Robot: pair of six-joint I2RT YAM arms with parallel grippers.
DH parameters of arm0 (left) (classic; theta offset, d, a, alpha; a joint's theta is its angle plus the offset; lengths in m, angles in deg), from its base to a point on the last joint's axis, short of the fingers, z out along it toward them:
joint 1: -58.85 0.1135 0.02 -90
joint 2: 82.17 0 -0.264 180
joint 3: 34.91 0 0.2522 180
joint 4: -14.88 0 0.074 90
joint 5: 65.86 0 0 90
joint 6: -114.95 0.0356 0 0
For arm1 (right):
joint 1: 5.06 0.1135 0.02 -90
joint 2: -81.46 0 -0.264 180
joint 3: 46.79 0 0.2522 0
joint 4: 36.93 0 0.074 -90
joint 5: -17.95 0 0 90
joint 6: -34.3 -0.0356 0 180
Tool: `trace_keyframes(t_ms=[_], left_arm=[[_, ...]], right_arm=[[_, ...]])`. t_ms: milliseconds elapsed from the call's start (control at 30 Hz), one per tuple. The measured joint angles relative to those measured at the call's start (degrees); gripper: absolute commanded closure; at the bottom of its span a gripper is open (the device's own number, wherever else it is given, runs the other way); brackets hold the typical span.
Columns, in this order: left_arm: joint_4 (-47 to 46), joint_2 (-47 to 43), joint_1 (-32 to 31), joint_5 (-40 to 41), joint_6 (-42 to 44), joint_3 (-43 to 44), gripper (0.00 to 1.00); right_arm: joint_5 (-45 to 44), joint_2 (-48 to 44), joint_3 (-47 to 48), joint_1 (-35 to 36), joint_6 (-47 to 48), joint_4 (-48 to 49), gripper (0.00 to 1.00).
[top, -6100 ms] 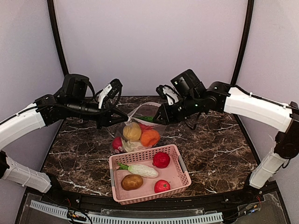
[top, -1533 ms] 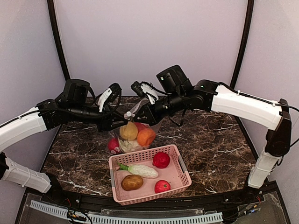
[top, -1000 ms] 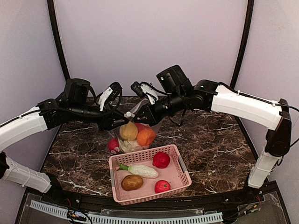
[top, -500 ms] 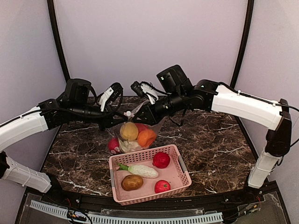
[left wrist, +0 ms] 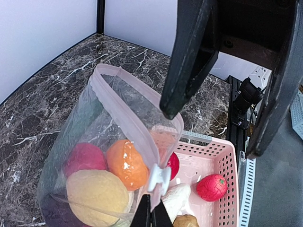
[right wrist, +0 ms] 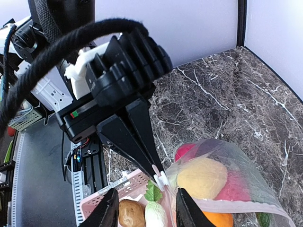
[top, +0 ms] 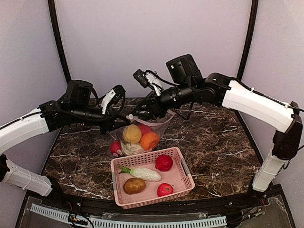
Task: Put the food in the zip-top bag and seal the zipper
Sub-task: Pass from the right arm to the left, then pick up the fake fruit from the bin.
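From above, the zip-top bag (top: pixel 138 137) stands on the tabletop (top: pixel 213 137) just behind the pink basket (top: pixel 183 178), which holds more food (top: pixel 164 162). Both arms meet over the bag's mouth.

On the left wrist camera, my left pincer (left wrist: pixel 151 215) is pinched together on the zipper (left wrist: pixel 125 111) just below its white tab (left wrist: pixel 158 177). The strip loops open, with orange, yellow and red pieces below it.

On the right wrist camera, my right pincer (right wrist: pixel 147 203) has its jaws apart and holds nothing. The tab sits just ahead of the gap, and the bag lies to the right.

To seal cleanly, I'd keep the left clamp firm. Then I'd close the right jaws squarely across the strip beside the tab and draw along it level, so nothing tips out.
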Motion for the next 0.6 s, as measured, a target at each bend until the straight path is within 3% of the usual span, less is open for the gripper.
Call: trace_keyframes(t_ms=[400, 600], left_arm=[[0.02, 0.0, 0.0, -0.24, 0.13, 0.0, 0.99], [0.02, 0.0, 0.0, -0.22, 0.24, 0.02, 0.99]], right_arm=[[7.41, 5.44, 3.85, -2.01, 4.11, -0.63, 0.55], [9.29, 6.91, 3.93, -2.32, 5.09, -1.07, 0.6]])
